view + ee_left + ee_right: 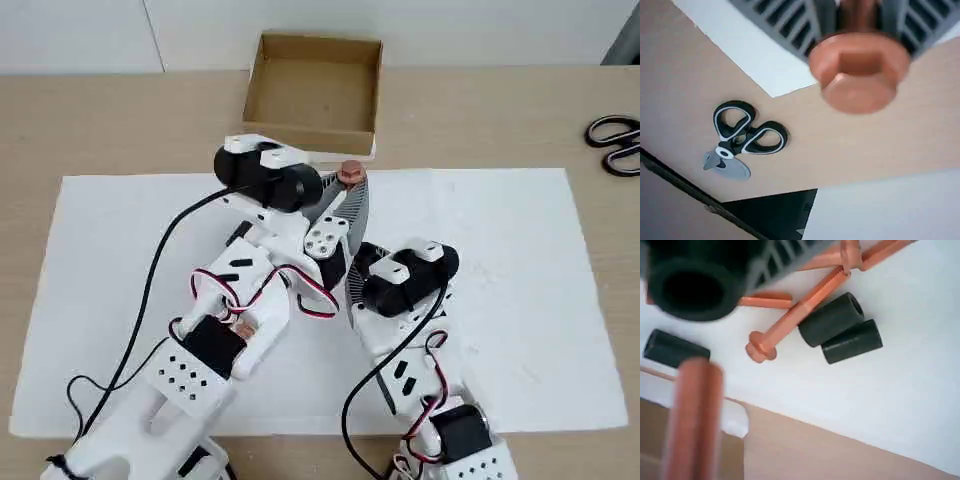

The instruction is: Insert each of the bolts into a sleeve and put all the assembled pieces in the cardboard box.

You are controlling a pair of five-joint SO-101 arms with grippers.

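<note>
sheet: we see a white sheet (500, 300) covering the table | box: cardboard box (315, 90) at its far edge | left gripper (348, 188): clamped on a bolt (860, 70), just beside the box | right gripper (722, 267): pinching a black sleeve (687, 285) | loose bolts (795, 320) and loose sleeves (832, 320): lying on the sheet

A copper bolt (350, 173) with a flanged hex head is held raised just in front of the open, empty cardboard box (315, 90), a black sleeve (687, 285) held beside it, while loose bolts (795, 315) and three more sleeves (830, 320) lie flat.
</note>
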